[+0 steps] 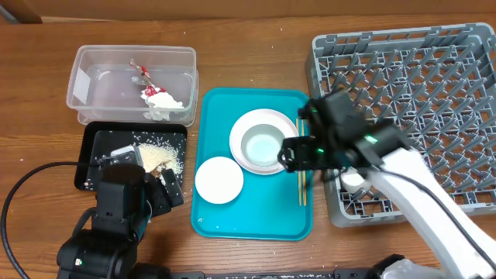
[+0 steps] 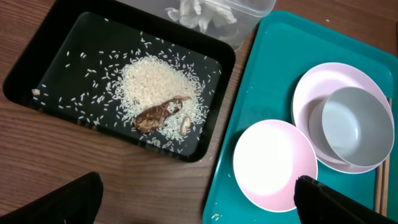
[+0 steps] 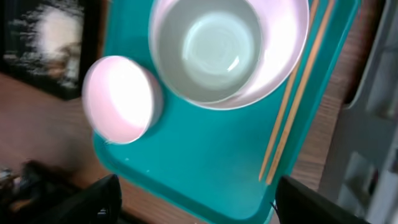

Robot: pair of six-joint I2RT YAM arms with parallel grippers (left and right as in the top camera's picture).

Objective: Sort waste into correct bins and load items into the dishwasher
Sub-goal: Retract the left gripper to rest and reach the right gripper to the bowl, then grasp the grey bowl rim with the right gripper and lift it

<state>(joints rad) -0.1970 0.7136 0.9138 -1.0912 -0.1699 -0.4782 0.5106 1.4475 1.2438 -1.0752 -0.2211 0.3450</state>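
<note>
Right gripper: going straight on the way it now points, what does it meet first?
Right gripper probably meets the bare floor of the teal plastic serving tray, beside the two thin wooden chopsticks; depth is unclear.

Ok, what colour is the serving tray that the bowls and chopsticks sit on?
The serving tray is plain teal, with no pattern. The overhead view shows it best.
</note>
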